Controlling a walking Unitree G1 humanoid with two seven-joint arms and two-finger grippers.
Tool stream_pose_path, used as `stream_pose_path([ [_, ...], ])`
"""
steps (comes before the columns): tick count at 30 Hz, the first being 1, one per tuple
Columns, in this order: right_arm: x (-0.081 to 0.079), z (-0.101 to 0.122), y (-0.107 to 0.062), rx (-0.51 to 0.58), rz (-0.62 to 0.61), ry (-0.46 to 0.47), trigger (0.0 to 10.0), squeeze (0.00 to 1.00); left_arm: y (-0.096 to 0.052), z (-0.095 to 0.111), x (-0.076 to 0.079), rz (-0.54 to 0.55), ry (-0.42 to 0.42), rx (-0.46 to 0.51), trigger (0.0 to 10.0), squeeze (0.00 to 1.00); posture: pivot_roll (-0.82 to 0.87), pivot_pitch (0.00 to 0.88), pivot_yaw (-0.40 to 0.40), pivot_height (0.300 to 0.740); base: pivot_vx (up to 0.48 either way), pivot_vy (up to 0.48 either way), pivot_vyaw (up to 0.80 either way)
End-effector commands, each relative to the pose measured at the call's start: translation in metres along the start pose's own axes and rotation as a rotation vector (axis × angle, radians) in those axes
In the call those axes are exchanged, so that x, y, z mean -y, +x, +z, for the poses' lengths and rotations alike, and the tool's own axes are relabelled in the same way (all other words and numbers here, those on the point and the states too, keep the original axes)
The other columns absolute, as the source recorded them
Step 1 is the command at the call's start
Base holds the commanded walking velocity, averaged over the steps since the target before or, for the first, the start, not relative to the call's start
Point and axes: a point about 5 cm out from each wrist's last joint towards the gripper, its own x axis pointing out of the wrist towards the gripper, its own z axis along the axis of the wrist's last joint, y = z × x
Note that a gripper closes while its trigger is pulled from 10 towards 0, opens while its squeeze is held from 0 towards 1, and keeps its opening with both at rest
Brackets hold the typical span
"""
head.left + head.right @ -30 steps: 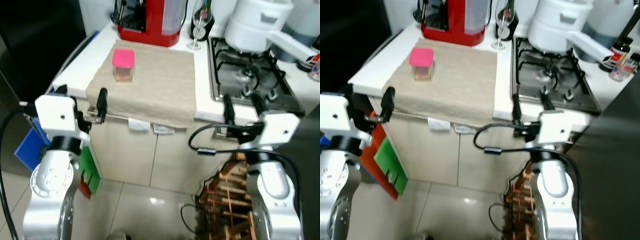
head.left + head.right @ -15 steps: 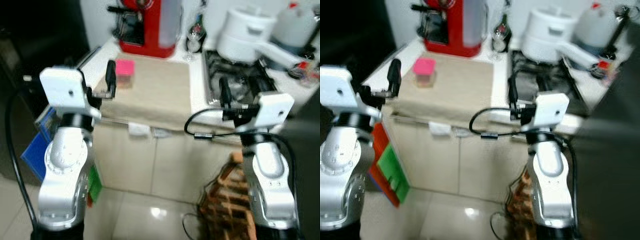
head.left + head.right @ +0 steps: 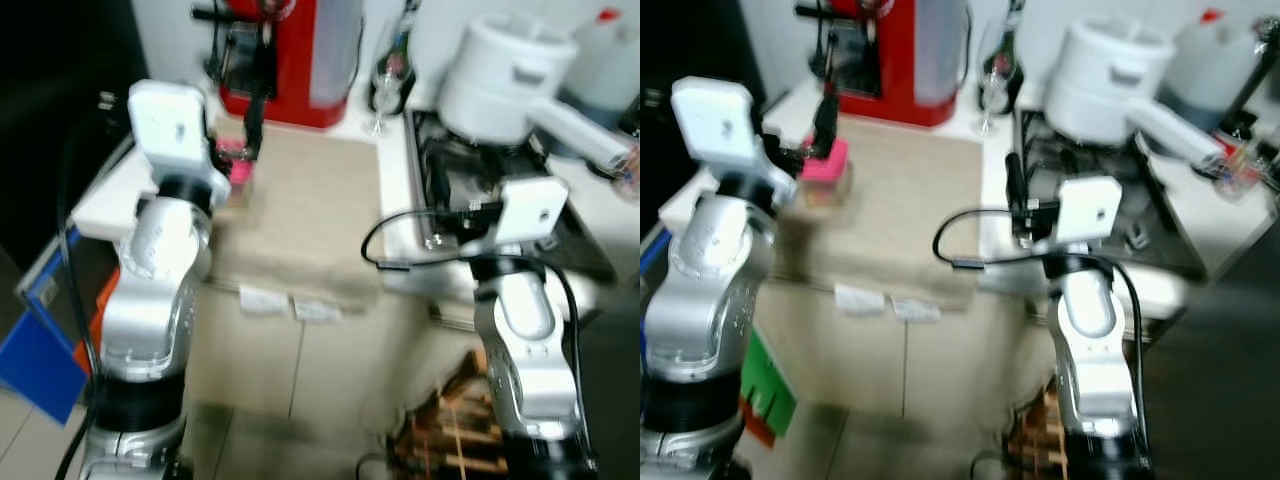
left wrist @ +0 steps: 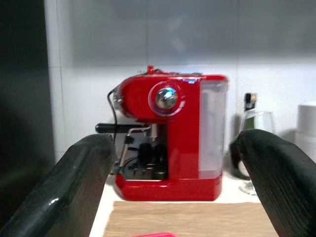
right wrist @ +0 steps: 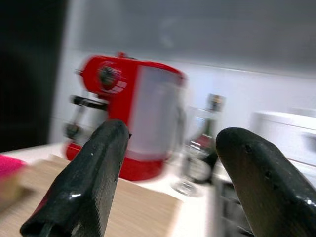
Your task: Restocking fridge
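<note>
Pink-lidded clear jar — on beige cloth

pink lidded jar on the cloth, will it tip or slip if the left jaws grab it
The pink lidded jar looks squat, so probably stable. Its clear sides may be slick. The cloth under it could bunch if pushed. The left gripper hovers above it.

A jar sits on a cloth, coffee machine behind, stove to the right

I can't read any text, brand or number here. The tags hanging off the cloth are too blurred.
</note>
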Motion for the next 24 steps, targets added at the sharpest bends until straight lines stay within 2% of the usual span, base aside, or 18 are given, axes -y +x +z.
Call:
stream_pose_path([
  [1,-0.003,0.001,0.001,0.005,0.012,0.001,10.0,0.00,0.005,-0.019,0.000,0.000,-0.013,-0.115,10.0,0.00,-0.01,0.000,-0.069,0.740,0.000,0.000,0.00],
  [2,-0.003,0.001,0.001,0.004,0.014,0.001,10.0,0.00,0.008,-0.025,0.001,0.006,-0.013,-0.157,10.0,0.00,-0.02,0.003,-0.064,0.740,0.000,0.000,0.00],
  [3,-0.004,0.000,0.001,0.002,0.015,0.002,10.0,0.00,0.016,-0.037,0.005,0.013,-0.043,-0.245,10.0,0.00,-0.02,0.003,-0.064,0.740,0.000,0.000,0.00],
  [4,-0.004,0.000,0.001,0.002,0.015,0.002,10.0,0.00,0.016,-0.037,0.005,0.013,-0.043,-0.245,10.0,0.00,-0.02,0.003,-0.064,0.740,0.000,0.000,0.00],
  [5,-0.005,0.000,0.001,0.001,0.018,0.002,10.0,0.00,0.023,-0.039,0.013,-0.003,-0.061,-0.282,10.0,0.00,-0.02,0.010,-0.057,0.740,0.000,0.000,0.00],
  [12,-0.008,0.000,-0.002,-0.008,0.011,0.010,10.0,0.00,0.037,-0.031,0.040,-0.088,-0.134,-0.270,10.0,0.00,-0.04,0.026,-0.060,0.740,0.000,0.000,0.00],
  [17,-0.007,0.000,-0.004,-0.016,0.009,0.006,10.0,0.00,0.042,-0.033,0.045,-0.084,-0.126,-0.298,10.0,0.00,-0.05,0.036,-0.057,0.740,0.000,0.000,0.00],
  [24,-0.006,-0.001,-0.006,-0.025,0.005,0.005,10.0,0.00,0.038,-0.039,0.045,-0.046,-0.074,-0.353,10.0,0.00,-0.06,0.041,-0.059,0.740,0.000,0.000,0.00],
])
